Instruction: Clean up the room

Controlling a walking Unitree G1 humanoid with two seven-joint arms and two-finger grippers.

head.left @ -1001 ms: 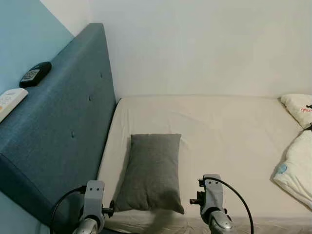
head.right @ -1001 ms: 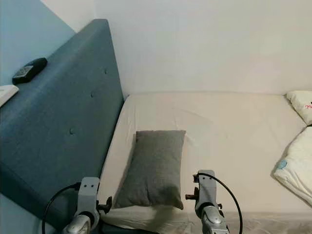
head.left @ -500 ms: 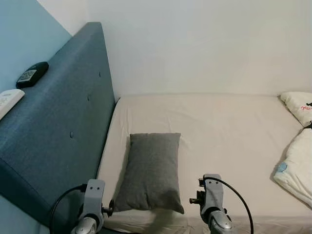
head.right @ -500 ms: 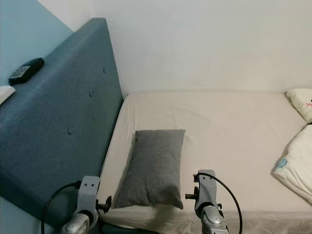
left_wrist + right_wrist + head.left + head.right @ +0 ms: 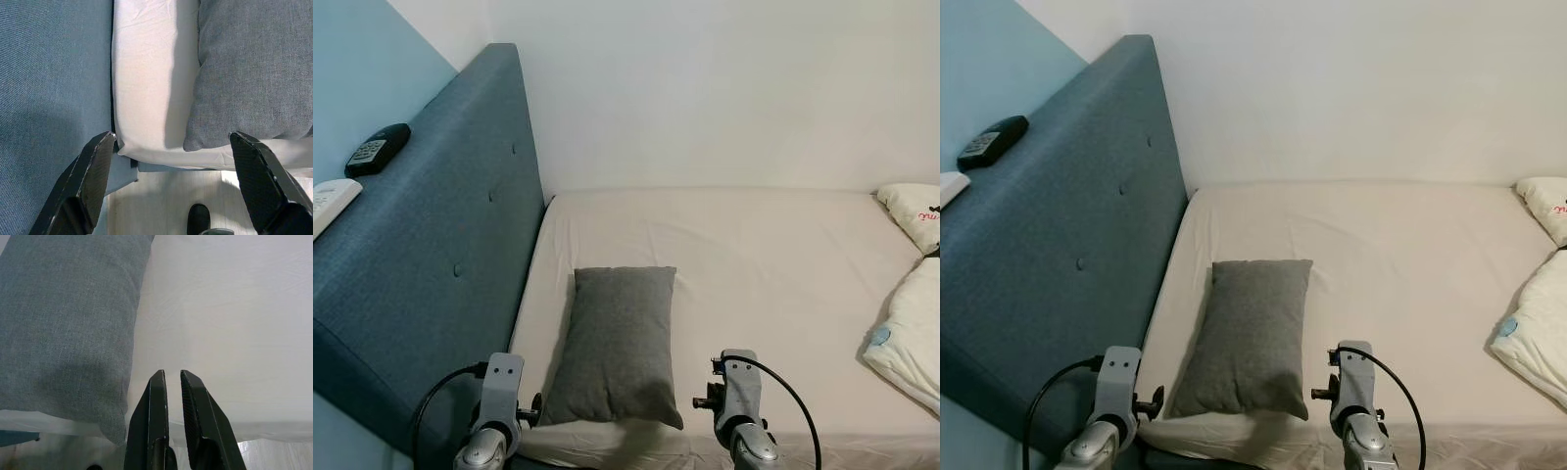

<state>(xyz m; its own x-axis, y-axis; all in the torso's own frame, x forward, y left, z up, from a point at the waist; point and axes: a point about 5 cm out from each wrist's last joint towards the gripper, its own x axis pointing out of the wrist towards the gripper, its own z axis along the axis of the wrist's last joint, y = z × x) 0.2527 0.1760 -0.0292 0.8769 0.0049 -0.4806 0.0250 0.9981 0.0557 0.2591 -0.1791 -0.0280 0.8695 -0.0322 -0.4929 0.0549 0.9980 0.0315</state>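
Bed (image 5: 773,255) carries one grey pillow (image 5: 619,343) at 7 o'clock, two white cushions at 3. Left gripper (image 5: 173,183) spread wide, empty; right gripper (image 5: 170,378) nearly closed, empty

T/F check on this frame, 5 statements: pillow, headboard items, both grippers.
1. The grey rectangular fabric pillow lies on the cream bed sheet. True.
2. The left gripper is shut on the pillow. False: its fingers stand wide apart, holding nothing.
3. The right gripper has its fingers nearly together, gripping nothing. True.
4. The black remote control lies on the mattress. False: it rests on top of the blue upholstered headboard.
5. The white bedding covers the pillow. False: it sits apart, at the bed's right edge.
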